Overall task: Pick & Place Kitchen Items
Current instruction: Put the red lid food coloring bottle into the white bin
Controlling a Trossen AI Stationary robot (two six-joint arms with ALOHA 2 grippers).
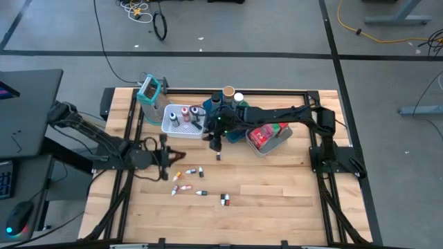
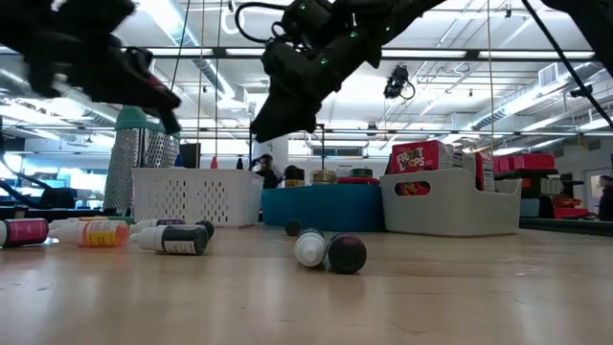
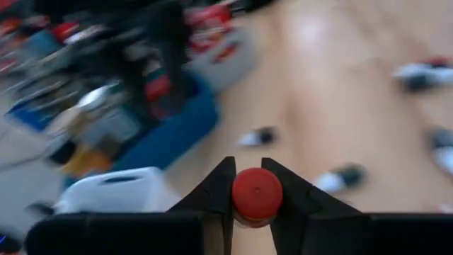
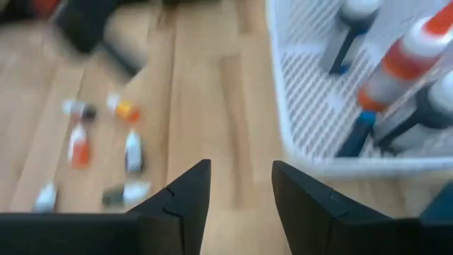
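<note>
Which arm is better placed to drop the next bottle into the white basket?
Left: the left gripper is shut on a red bottle. The right gripper, though beside the white basket, is open and empty.

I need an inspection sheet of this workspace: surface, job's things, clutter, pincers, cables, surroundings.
Surface: wooden table, bare at the near side.
Job's things: small bottles loose on the wood; more bottles in the white basket; red packets in the grey bin.
Clutter: blue tray.
Pincers: left pincer shut on a red bottle; right pincer open, empty, beside the basket.
Cables: coiled on the floor.
Surroundings: workshop room.
</note>
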